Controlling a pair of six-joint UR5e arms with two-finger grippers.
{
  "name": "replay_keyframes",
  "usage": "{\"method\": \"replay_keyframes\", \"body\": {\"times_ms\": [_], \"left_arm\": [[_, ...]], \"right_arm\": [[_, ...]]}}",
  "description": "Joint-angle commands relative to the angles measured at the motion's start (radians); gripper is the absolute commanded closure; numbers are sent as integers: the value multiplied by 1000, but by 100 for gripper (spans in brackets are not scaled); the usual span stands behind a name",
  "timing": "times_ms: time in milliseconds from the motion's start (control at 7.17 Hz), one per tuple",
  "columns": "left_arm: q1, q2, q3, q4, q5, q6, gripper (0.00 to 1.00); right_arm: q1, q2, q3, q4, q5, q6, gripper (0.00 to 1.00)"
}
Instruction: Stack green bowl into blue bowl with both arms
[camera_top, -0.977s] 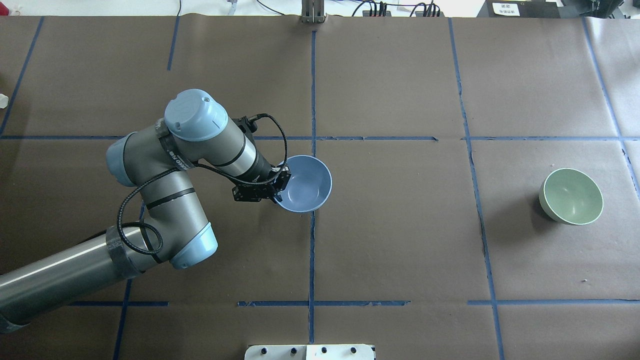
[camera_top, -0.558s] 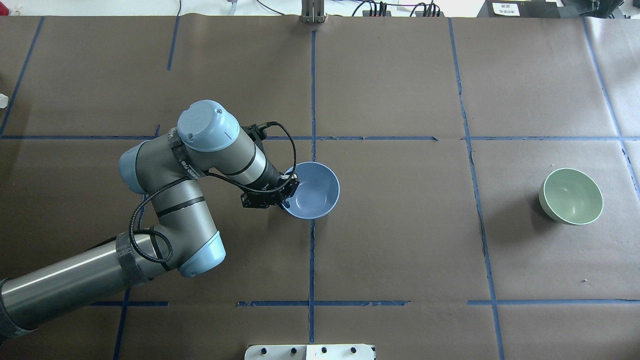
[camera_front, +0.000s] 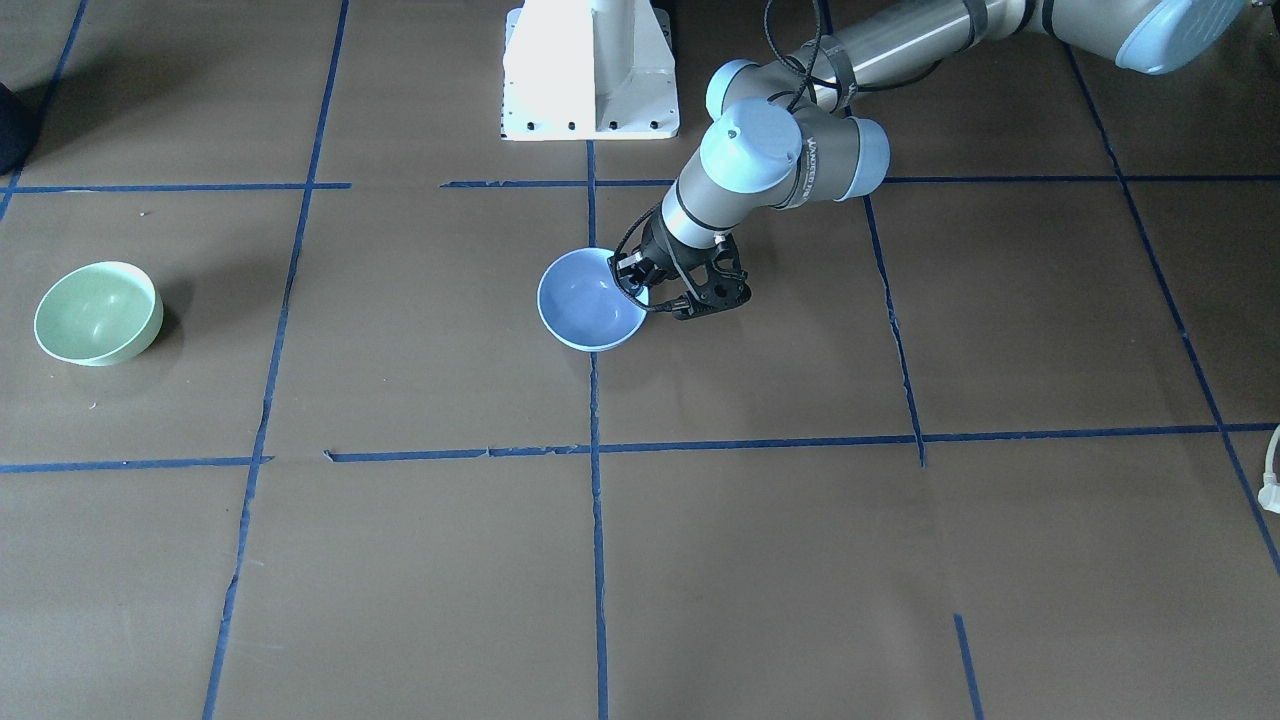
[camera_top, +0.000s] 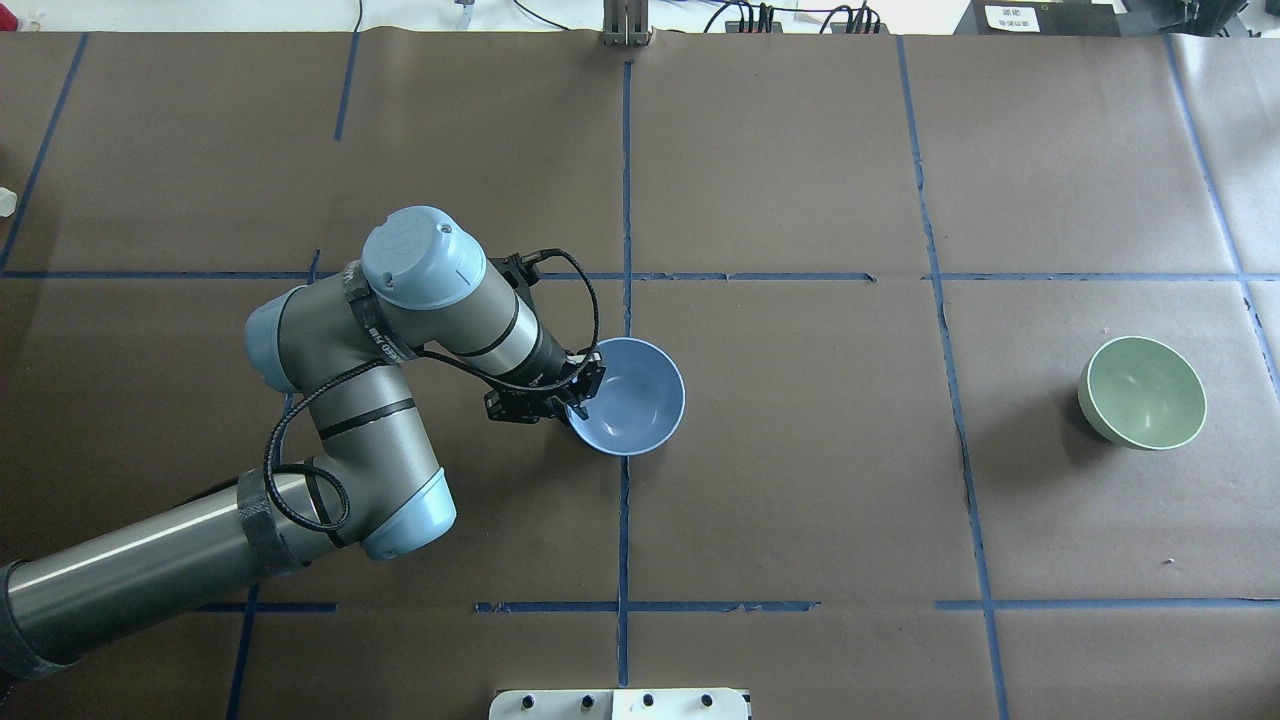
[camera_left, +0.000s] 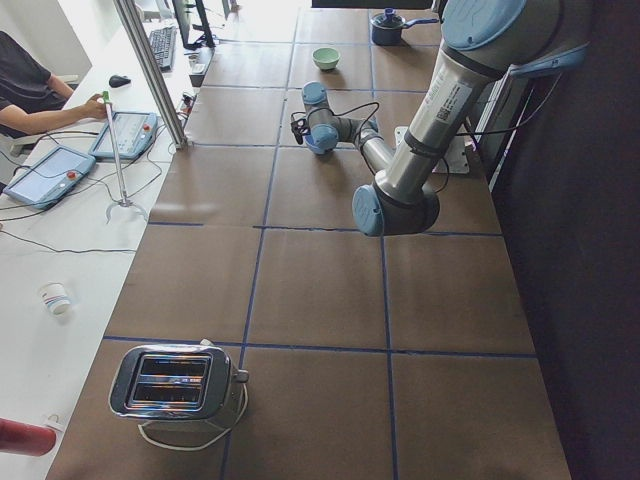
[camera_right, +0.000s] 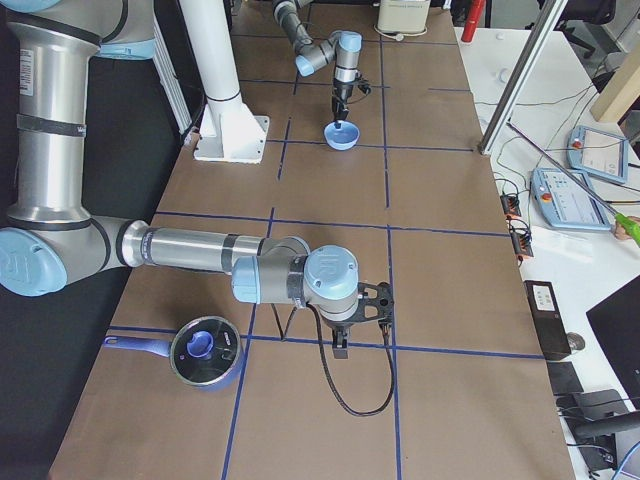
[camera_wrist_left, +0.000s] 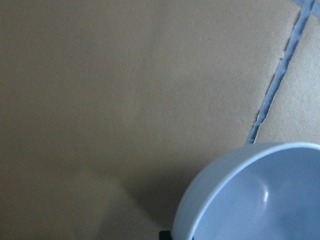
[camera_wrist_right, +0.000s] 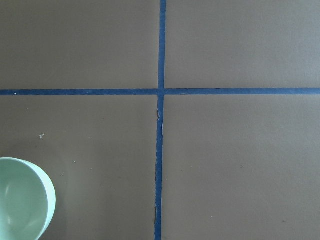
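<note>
The blue bowl (camera_top: 635, 398) is near the table's middle, also in the front view (camera_front: 588, 300) and the left wrist view (camera_wrist_left: 260, 200). My left gripper (camera_top: 579, 397) is opening at its rim on the side towards the arm, one finger inside the bowl. The bowl is low; I cannot tell if it touches the table. The green bowl (camera_top: 1142, 392) stands upright alone at the far right, also in the front view (camera_front: 97, 312) and the right wrist view (camera_wrist_right: 20, 202). My right gripper (camera_right: 340, 346) shows only in the exterior right view; I cannot tell if it is open or shut.
The white pedestal base (camera_front: 590, 70) stands at the robot's side of the table. A blue pot with a lid (camera_right: 205, 350) sits by the right arm. A toaster (camera_left: 175, 383) stands at the table's left end. Blue tape lines (camera_top: 624, 520) cross the brown paper.
My left arm has carried the blue bowl a little to the right and towards the robot's side. The green bowl has not moved.
</note>
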Motion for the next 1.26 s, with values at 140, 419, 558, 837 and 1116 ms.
{"method": "replay_keyframes", "body": {"times_ms": [140,419,558,837,1116], "left_arm": [[-53,17,-52,32,-27,4,0],[-94,72,-193,223,-38,115,0],[-117,111,-300,358,-28,254,0],[-145,219,-420,418,50,335,0],[-234,295,-433,413,38,309,0]], "right_arm": [[-5,0,0,1,-3,-3,0],[-46,0,7,23,-2,43,0],[-98,-18,4,123,-5,139,0],[-214,-58,4,404,-2,459,0],[-358,-77,4,572,-11,681,0]]}}
